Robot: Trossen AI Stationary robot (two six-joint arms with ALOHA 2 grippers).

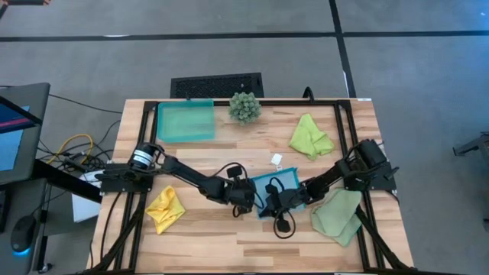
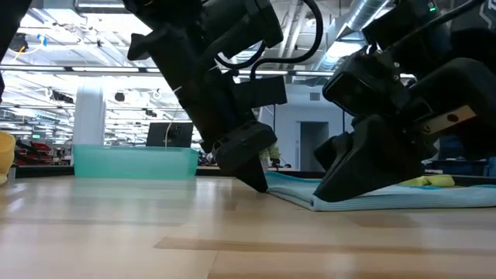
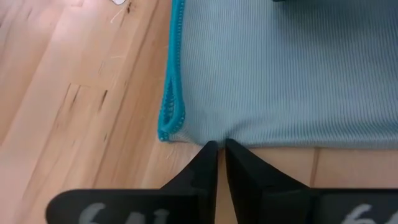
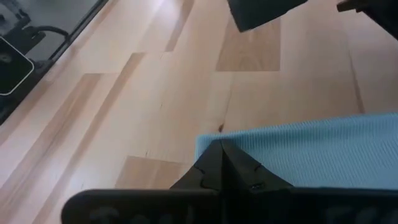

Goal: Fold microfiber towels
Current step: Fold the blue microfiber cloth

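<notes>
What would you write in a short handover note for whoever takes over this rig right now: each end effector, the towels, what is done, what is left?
Left end effector: shut on the left edge of the light blue towel at table centre.
Right end effector: shut on the same towel's edge, beside the left one.
Yellow towel: crumpled, front left.
Lime green towel: crumpled, back right.
Pale sage towel: loose, front right.
Done: blue towel lies flat, pinched at two points.
Left: fold it, then the other three.
</notes>
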